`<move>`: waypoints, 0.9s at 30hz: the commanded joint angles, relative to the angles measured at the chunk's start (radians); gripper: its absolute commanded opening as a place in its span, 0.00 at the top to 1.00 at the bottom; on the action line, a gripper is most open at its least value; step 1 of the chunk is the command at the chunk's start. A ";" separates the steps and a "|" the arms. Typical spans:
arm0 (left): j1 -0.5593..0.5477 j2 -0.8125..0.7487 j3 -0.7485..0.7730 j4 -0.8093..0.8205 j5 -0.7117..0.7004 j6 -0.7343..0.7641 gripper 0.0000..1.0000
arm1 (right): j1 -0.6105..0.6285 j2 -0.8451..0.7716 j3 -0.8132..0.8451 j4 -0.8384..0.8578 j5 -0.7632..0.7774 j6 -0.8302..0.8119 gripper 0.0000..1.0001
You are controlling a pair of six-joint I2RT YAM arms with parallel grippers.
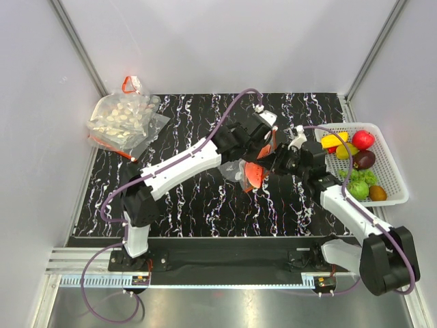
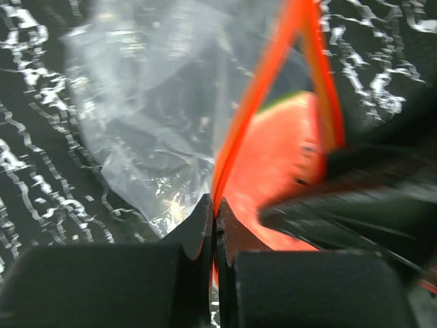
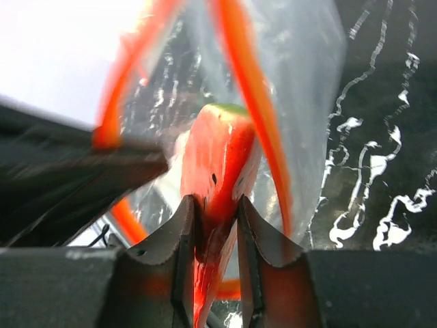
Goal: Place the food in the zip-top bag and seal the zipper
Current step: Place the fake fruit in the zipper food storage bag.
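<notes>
The watermelon slice (image 3: 220, 160), clamped in the right gripper (image 3: 217, 208), is pointed rind-first into the zip-top bag (image 2: 147, 123). The zipper (image 2: 251, 119) is pinched by the left gripper (image 2: 215, 215). The bag's far end is blurred.

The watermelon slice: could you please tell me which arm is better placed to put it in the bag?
Right: the right hand grips the watermelon slice at the open mouth of the zip-top bag, while the left hand is shut on the zipper.

Two clear bags: the zip-top bag (image 2: 150, 123), and a big bag (image 1: 121, 117) at ten o'clock. One watermelon slice (image 3: 218, 157). One basket (image 1: 351, 126) at three o'clock.
</notes>
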 commanded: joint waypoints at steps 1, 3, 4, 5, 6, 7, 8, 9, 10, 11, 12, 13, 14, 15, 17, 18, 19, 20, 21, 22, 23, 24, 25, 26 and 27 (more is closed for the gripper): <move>-0.016 -0.054 -0.016 0.096 0.095 -0.015 1.00 | 0.014 0.032 0.040 0.057 0.062 0.032 1.00; -0.020 -0.070 -0.031 0.113 0.137 -0.029 1.00 | 0.014 0.042 0.030 0.087 0.071 0.047 1.00; -0.021 -0.074 -0.038 0.121 0.157 -0.034 1.00 | 0.017 0.047 0.025 0.106 0.068 0.056 1.00; -0.026 -0.075 -0.036 0.124 0.198 -0.038 1.00 | 0.016 0.052 0.022 0.124 0.071 0.058 1.00; -0.030 -0.078 -0.033 0.125 0.218 -0.045 1.00 | 0.016 0.053 0.025 0.129 0.077 0.059 1.00; -0.032 -0.078 -0.032 0.127 0.236 -0.048 1.00 | 0.016 0.061 0.026 0.135 0.078 0.056 1.00; -0.032 -0.077 -0.028 0.127 0.270 -0.055 1.00 | 0.016 0.062 0.028 0.144 0.076 0.050 0.99; -0.032 -0.078 -0.027 0.125 0.275 -0.057 1.00 | 0.016 0.064 0.033 0.144 0.077 0.045 0.99; -0.032 -0.080 -0.028 0.127 0.310 -0.061 1.00 | 0.016 0.062 0.036 0.143 0.084 0.038 0.98; -0.032 -0.086 -0.033 0.133 0.371 -0.069 1.00 | 0.016 0.061 0.039 0.144 0.084 0.030 0.97; -0.030 -0.100 -0.041 0.145 0.403 -0.075 1.00 | 0.016 0.056 0.036 0.144 0.090 0.027 0.96; -0.029 -0.107 -0.060 0.168 0.428 -0.083 1.00 | 0.016 0.043 0.031 0.144 0.099 0.027 0.88; -0.029 -0.117 -0.070 0.177 0.451 -0.098 1.00 | 0.016 0.035 0.025 0.149 0.107 0.025 0.84; -0.029 -0.133 -0.076 0.187 0.457 -0.103 1.00 | 0.016 0.027 0.008 0.154 0.111 0.024 0.77; -0.024 -0.147 -0.088 0.199 0.468 -0.114 1.00 | 0.016 0.001 -0.007 0.158 0.123 0.024 0.49; -0.017 -0.159 -0.093 0.201 0.474 -0.114 1.00 | 0.016 -0.008 -0.021 0.157 0.127 0.021 0.45; -0.012 -0.166 -0.102 0.207 0.477 -0.117 1.00 | 0.017 -0.029 -0.023 0.152 0.127 0.013 0.42; -0.009 -0.170 -0.107 0.207 0.477 -0.117 1.00 | 0.016 -0.042 -0.024 0.128 0.128 0.009 0.39; 0.002 -0.176 -0.111 0.205 0.471 -0.115 1.00 | 0.016 -0.054 -0.021 0.112 0.131 0.004 0.38; 0.008 -0.176 -0.120 0.204 0.465 -0.114 1.00 | 0.017 -0.081 -0.018 0.094 0.130 -0.010 0.38; 0.014 -0.178 -0.124 0.199 0.448 -0.111 1.00 | 0.016 -0.092 -0.009 0.047 0.124 -0.019 0.35; 0.026 -0.175 -0.133 0.190 0.436 -0.106 1.00 | 0.016 -0.112 0.012 0.020 0.108 -0.028 0.32; 0.031 -0.173 -0.137 0.185 0.422 -0.106 1.00 | 0.016 -0.120 0.026 -0.012 0.104 -0.050 0.31; 0.033 -0.173 -0.140 0.181 0.383 -0.098 1.00 | 0.016 -0.131 0.040 -0.082 0.101 -0.059 0.31; 0.034 -0.170 -0.143 0.173 0.358 -0.095 1.00 | 0.017 -0.138 0.068 -0.119 0.099 -0.070 0.30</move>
